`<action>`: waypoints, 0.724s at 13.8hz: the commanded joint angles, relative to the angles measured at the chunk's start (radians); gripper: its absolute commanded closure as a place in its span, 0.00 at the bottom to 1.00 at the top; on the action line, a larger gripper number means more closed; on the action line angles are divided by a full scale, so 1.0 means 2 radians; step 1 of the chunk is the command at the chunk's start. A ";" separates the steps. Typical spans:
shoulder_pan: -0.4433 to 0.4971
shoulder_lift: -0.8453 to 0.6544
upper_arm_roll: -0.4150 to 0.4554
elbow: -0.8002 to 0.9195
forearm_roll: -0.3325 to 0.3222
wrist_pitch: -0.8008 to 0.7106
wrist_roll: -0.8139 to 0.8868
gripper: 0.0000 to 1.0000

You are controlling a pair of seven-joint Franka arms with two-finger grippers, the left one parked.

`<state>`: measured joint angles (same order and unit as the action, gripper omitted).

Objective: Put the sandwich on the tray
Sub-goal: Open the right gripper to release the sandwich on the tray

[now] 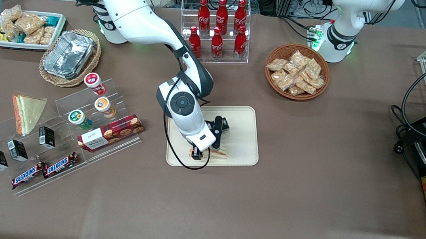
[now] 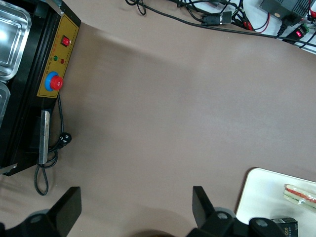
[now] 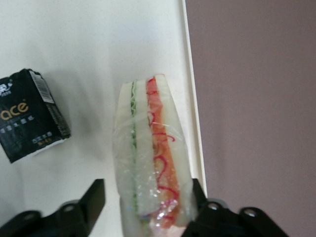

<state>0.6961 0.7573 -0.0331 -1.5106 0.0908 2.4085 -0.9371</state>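
Two items on tray (image 1: 245, 139): sandwich (image 3: 153, 158), black packet (image 3: 32, 116); gripper (image 3: 148, 207) astride sandwich

A brown-covered table (image 1: 311, 180) carries the cream tray (image 1: 245, 139), Coca-Cola bottle rack (image 1: 218, 28), two wicker baskets (image 1: 298, 71) — and acrylic snack steps (image 1: 55, 145).

The gripper (image 1: 199, 154) hangs over the tray.

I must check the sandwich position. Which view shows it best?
The right wrist view: the sandwich is large in it, on the tray, between the gripper fingers. Front view: mostly hidden by the arm. Left wrist view: only its end.
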 commanded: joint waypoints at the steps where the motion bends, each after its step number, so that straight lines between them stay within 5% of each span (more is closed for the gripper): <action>1: -0.004 -0.008 -0.001 0.004 0.011 0.000 0.002 0.00; 10: -0.035 -0.164 -0.058 -0.002 0.003 -0.216 0.212 0.00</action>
<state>0.6603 0.4962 -0.1353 -1.4857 0.0944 2.0412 -0.5910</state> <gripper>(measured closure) 0.000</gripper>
